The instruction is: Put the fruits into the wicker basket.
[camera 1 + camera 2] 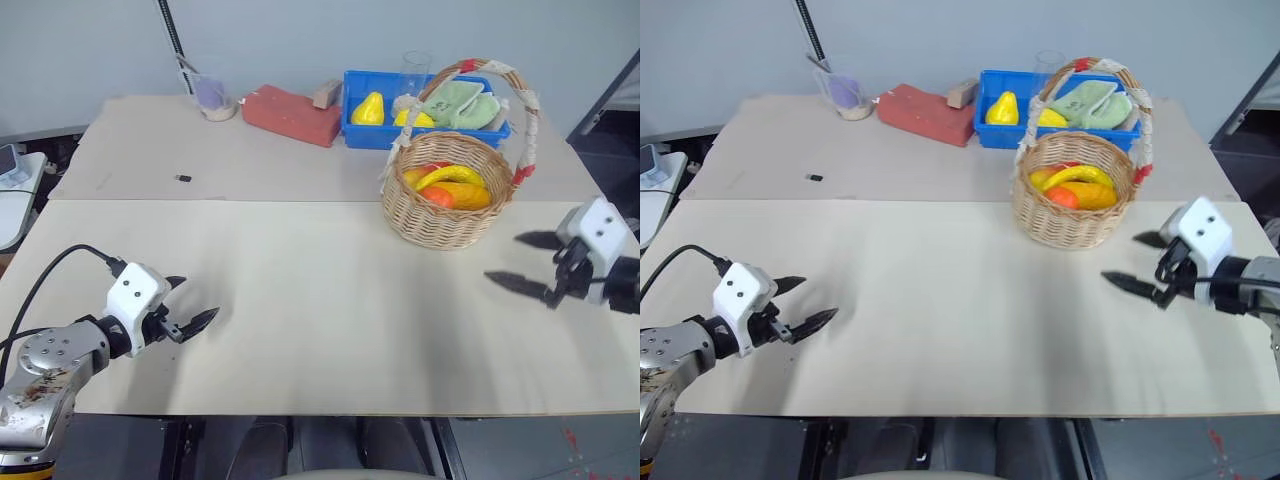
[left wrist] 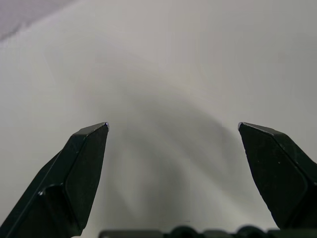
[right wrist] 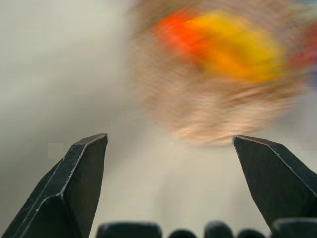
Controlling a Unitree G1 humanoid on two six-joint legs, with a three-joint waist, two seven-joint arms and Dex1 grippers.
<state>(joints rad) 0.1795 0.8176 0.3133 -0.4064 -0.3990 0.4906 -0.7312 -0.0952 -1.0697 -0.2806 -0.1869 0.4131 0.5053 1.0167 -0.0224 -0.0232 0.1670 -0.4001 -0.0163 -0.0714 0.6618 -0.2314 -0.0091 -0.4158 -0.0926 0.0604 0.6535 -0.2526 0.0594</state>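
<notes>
Here the broad tan table carries everything, with a second tan sheet butted against its far edge. On the robot's right half, near that seam, stands the wicker basket, upright, its tall wrapped handle arching over it. Several fruits lie inside it, among them the banana curved across the top and the orange fruit tucked just beneath and beside it. Directly behind the basket sits the blue bin, holding a yellow pear-shaped fruit and a pale green cloth. To the bin's left lies a red brick-shaped block, and further left a clear cup. The right gripper hovers above the table just right of the basket, its two black fingers spread wide and empty. The left gripper hangs low over the near left part of the table, well apart from the basket, fingers likewise parted around nothing. A small dark object rests on the far sheet.
</notes>
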